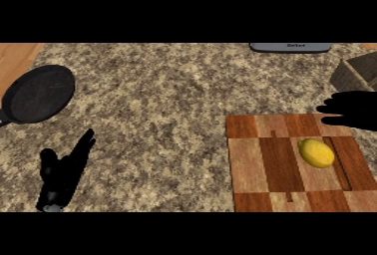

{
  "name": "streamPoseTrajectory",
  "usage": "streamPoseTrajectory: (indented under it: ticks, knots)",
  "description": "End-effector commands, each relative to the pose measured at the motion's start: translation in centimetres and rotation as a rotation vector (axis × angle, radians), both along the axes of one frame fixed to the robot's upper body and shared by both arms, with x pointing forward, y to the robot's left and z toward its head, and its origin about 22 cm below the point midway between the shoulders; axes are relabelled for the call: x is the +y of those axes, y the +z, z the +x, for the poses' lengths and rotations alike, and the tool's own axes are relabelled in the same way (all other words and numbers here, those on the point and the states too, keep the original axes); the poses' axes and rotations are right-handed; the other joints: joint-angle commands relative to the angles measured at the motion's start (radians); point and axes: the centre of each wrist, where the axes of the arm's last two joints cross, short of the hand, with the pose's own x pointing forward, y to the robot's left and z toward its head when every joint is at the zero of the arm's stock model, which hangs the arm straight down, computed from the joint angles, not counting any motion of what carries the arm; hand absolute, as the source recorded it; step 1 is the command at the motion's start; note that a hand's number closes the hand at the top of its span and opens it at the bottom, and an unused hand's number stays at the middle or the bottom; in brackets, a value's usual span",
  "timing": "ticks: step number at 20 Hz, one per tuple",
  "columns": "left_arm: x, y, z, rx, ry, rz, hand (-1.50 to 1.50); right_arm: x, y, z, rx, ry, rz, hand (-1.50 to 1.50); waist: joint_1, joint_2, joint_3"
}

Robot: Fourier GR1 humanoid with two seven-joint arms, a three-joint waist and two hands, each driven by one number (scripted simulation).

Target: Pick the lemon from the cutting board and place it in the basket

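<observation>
**Lemon lies just on the near side of the right hand**

The oval yellow lemon [316, 153] sits on the right half of the chequered wooden cutting board [265, 164], beside a dark groove along that side. Its long axis runs roughly away from the robot, tilted slightly, so its flanks face left and right.

The black right hand [352, 112] hangs over the board's far right corner. Its fingers are apart and stretched towards the left, and it holds nothing. From that hand the lemon lies near, towards the robot and a little to the left, and the two do not touch. By my reading, the coming move is a short pull back and down onto the fruit, with fingers and thumb closing across its narrow width.

The black left hand [66, 169] rests open near the lower left with fingers up, well apart from the board, so the right hand is plainly the nearer one.

The brown slatted basket [357, 73] shows at the right edge beyond the right hand, so the carry should be brief. A round dark frying pan [38, 93] lies far left on the speckled stone counter [169, 99], out of the way.
</observation>
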Motion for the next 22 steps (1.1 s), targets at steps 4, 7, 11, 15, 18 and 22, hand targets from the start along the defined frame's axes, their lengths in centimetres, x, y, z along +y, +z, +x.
streamPoseTrajectory:
  ticks: [4,7,11,15,18,22]
  knots:
    - [0.0,-1.2,-0.1,0.146,0.037,-0.013,0.0,-1.3,-3.6,1.1,0.078,0.049,-0.025,-1.5,-0.004,0.011,-0.014]
    - [1.3,-2.0,-0.7,0.15,0.014,-0.003,0.0,-0.9,-5.5,1.8,0.08,0.068,0.001,-1.5,-0.002,0.012,-0.015]
    - [0.6,-2.3,-2.1,0.156,0.025,-0.002,0.0,0.6,-7.0,1.8,0.085,0.061,-0.016,-1.5,-0.008,0.006,-0.015]
    - [-0.5,-3.7,-2.4,0.154,0.035,-0.005,0.0,-1.2,-8.3,1.8,0.061,0.062,-0.003,-1.5,-0.016,0.007,-0.015]
    - [-0.3,-2.6,-1.1,0.152,0.035,-0.004,0.0,0.6,-9.2,2.9,0.074,0.062,0.021,-1.5,-0.01,0.008,-0.015]
    - [-0.2,-1.6,-0.1,0.155,0.04,-0.025,0.0,0.5,-11.1,2.3,0.076,0.079,0.022,-1.5,-0.019,0.007,-0.015]
